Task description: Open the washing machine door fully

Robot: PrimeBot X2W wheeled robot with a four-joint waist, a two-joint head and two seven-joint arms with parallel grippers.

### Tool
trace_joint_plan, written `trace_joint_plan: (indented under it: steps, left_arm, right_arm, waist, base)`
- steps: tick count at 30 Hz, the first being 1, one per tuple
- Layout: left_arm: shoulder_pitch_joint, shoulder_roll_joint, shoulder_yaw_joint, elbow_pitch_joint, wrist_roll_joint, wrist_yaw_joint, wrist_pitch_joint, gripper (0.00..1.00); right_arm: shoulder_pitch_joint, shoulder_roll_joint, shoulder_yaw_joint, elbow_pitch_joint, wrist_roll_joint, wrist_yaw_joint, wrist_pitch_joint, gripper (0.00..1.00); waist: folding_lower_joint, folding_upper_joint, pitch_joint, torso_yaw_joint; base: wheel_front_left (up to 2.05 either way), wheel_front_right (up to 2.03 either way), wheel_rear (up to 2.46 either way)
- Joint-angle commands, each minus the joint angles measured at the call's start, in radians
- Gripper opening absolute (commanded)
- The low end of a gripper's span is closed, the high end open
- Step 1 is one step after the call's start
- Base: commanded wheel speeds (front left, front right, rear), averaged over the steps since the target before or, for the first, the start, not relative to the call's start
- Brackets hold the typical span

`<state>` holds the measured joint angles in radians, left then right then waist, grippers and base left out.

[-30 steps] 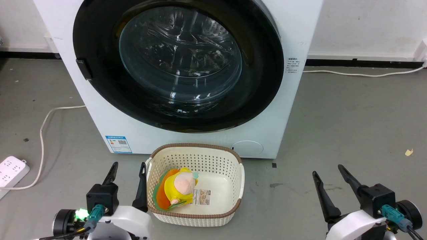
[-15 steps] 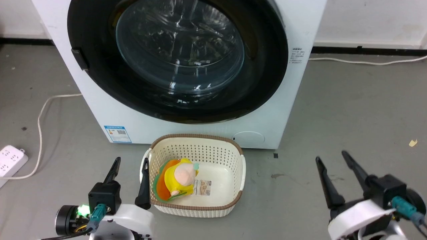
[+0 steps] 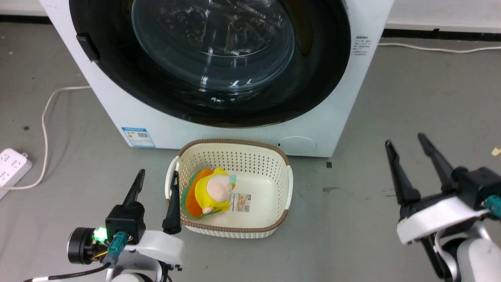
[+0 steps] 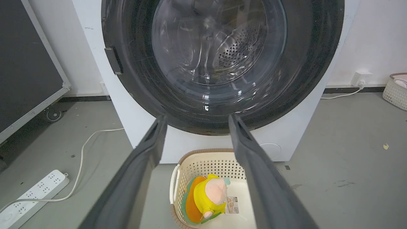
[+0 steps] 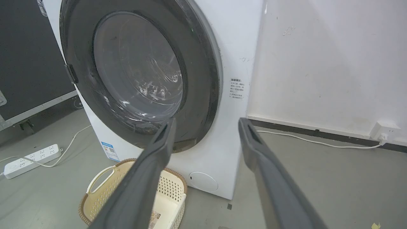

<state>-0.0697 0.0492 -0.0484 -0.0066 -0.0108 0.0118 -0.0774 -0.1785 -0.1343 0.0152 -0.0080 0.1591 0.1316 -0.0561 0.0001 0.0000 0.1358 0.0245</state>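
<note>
Grey concrete floor [image 3: 411, 98] runs up to a white wall. At the far left a white power strip [image 3: 9, 168] lies on it, and its cable [image 3: 45, 117] curves away toward the washing machine [image 3: 117, 113].

The left gripper [image 3: 158, 172] hangs low at the near left. Its two dark fingers are spread apart and hold nothing. The right-hand finger sits just at the left rim of a cream laundry basket [image 3: 231, 141].

Behind the basket, the big white machine stands in the middle. A blue label [image 3: 135, 136] is at its lower left and a small round flap [image 3: 296, 143] at its lower right.

The washing machine door [image 3: 321, 78] covers most of the front and lies flat against it, closed. It has a wide glossy black rim with a small dark block [image 3: 87, 46] on its left edge. The clear bulging window [image 3: 213, 43] catches light streaks. In the left wrist view, the perforated steel drum [image 4: 235, 54] shows through the glass.

Inside the basket, toward its left side, lies a yellow and orange plush toy [image 3: 209, 192] next to a small printed tag [image 3: 239, 202].

At the near right, well clear of the machine, the right gripper [image 3: 405, 139] is raised over bare floor, fingers apart and empty. Farther right, a white cord [image 5: 318, 143] runs along the skirting to a wall socket [image 5: 384, 128].
</note>
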Motion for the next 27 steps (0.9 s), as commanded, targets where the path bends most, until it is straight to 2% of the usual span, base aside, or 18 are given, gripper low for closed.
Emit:
trace_joint_plan:
  steps: [1, 6, 9, 10, 11, 12, 17, 18, 27]
  left_arm:
    - [-0.020, 0.002, -0.002, -0.007, 0.000, 0.005, -0.010, 1.00]
    - [-0.034, 0.002, -0.009, -0.010, 0.000, 0.007, -0.021, 1.00]
    - [-0.042, 0.003, -0.013, -0.012, 0.001, 0.009, -0.027, 1.00]
    - [-0.044, 0.003, -0.015, -0.012, 0.001, 0.009, -0.029, 1.00]
    - [-0.047, 0.003, -0.016, -0.013, 0.001, 0.010, -0.031, 1.00]
    - [-0.049, 0.003, -0.018, -0.014, 0.001, 0.011, -0.033, 1.00]
    - [-0.062, 0.003, -0.027, -0.016, 0.002, 0.014, -0.044, 1.00]
    - [-0.072, 0.003, -0.034, -0.017, 0.002, 0.016, -0.050, 1.00]
    - [-0.102, 0.003, -0.056, -0.018, 0.003, 0.021, -0.069, 1.00]
  right_arm:
    - [-0.028, -0.011, 0.004, -0.002, 0.015, 0.000, -0.005, 1.00]
    - [-0.084, -0.048, 0.027, 0.001, 0.007, 0.000, -0.007, 1.00]
    - [-0.116, -0.049, 0.032, 0.012, 0.033, 0.000, -0.007, 1.00]
    - [-0.128, -0.048, 0.031, 0.016, 0.047, 0.000, -0.004, 0.69]
    - [-0.140, -0.046, 0.030, 0.019, 0.063, 0.000, -0.002, 0.13]
    - [-0.151, -0.044, 0.027, 0.023, 0.082, 0.000, 0.002, 0.00]
    - [-0.219, -0.033, -0.003, 0.049, 0.187, 0.000, 0.025, 0.00]
    - [-0.264, -0.029, -0.032, 0.082, 0.249, 0.000, 0.049, 0.00]
    - [-0.428, -0.020, -0.099, 0.194, 0.410, -0.001, 0.126, 0.00]
  waist:
    - [-0.0001, 0.0000, 0.008, 0.004]
    - [-0.0001, 0.0000, 0.032, 0.012]
    - [-0.0001, 0.0000, 0.046, 0.017]
    - [-0.0001, 0.0000, 0.050, 0.018]
    - [-0.0001, 0.0000, 0.055, 0.020]
    - [-0.0001, 0.0000, 0.059, 0.021]
    - [-0.0001, 0.0000, 0.085, 0.029]
    - [-0.0001, 0.0000, 0.103, 0.035]
    - [-0.0001, 0.0000, 0.157, 0.056]
  base:
    - [0.00, 0.00, 0.00]
    - [0.00, 0.00, 0.00]
    - [0.00, 0.00, 0.00]
    - [0.00, 0.00, 0.00]
    - [0.00, 0.00, 0.00]
    - [0.00, 0.00, 0.00]
    - [0.00, 0.00, 0.00]
    - [0.00, 0.00, 0.00]
    - [0.00, 0.00, 0.00]
